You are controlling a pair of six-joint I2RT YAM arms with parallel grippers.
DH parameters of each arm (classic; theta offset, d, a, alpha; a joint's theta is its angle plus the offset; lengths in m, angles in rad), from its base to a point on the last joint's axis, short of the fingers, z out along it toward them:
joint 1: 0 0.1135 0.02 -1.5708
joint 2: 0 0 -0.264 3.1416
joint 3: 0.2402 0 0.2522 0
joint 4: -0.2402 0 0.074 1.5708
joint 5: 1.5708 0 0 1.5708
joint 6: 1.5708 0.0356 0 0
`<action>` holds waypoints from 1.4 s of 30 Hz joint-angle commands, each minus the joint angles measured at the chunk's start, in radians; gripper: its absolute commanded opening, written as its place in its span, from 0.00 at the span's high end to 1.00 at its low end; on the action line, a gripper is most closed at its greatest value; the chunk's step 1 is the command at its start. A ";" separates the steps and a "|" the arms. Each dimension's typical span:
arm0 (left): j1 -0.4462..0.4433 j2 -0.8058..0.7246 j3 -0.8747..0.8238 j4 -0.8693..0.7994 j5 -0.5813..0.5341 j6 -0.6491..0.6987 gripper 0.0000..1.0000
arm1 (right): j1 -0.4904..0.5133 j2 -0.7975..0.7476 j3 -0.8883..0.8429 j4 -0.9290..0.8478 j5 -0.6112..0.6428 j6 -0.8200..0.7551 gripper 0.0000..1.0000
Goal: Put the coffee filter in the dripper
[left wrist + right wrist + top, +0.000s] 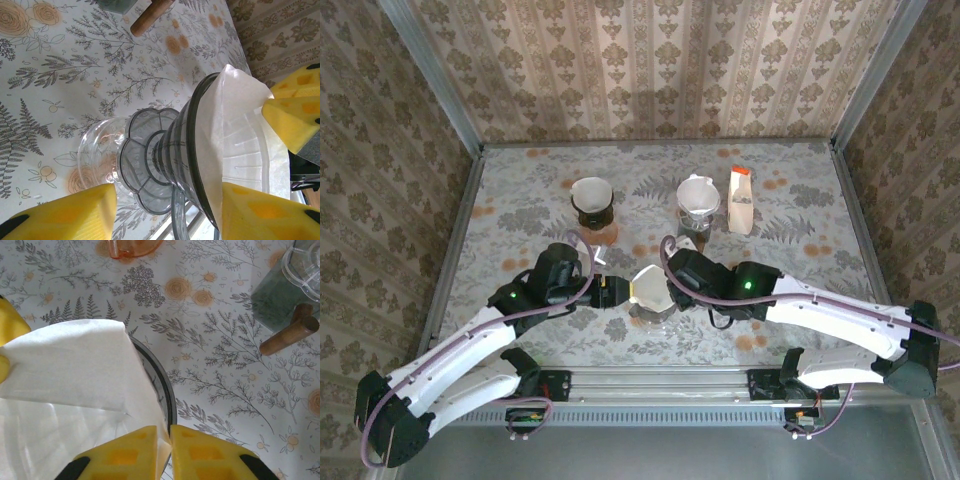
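The smoky clear dripper (653, 314) stands near the table's front edge, between the two arms. The white paper coffee filter (648, 285) sits inside it, with its edge rising above the rim. My left gripper (612, 292) reaches in from the left. In the left wrist view its yellow pads (75, 215) bracket the dripper (160, 155) from base to rim, with the handle between them. The far pad lies against the filter (240, 125). My right gripper (170, 432) is shut, pinching the filter (70, 360) edge just at the dripper rim (163, 385).
At the back stand a brown cup (592, 200) with a filter, a glass server (698, 198) and a coffee bag (741, 200). A wooden handle (287, 335) and a green jar (282, 295) lie close to the right. An orange rim (132, 246) sits ahead.
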 commanded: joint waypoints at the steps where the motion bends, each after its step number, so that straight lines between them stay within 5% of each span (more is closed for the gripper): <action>1: 0.006 -0.002 -0.010 0.020 0.014 -0.008 0.44 | 0.014 0.022 0.010 -0.043 0.047 -0.006 0.88; 14: 0.006 -0.039 0.022 0.004 0.012 0.000 0.39 | 0.038 0.064 0.039 -0.084 0.098 -0.012 0.90; 26: 0.000 0.000 -0.015 0.029 0.035 -0.004 0.49 | 0.046 0.074 0.051 -0.092 0.111 -0.008 0.84; 35: 0.000 -0.002 -0.017 0.017 0.032 -0.003 0.48 | 0.061 0.003 0.054 -0.062 0.186 -0.055 0.58; 42: 0.002 -0.006 -0.018 0.014 0.030 -0.004 0.47 | 0.100 -0.050 0.036 0.050 0.146 -0.148 0.51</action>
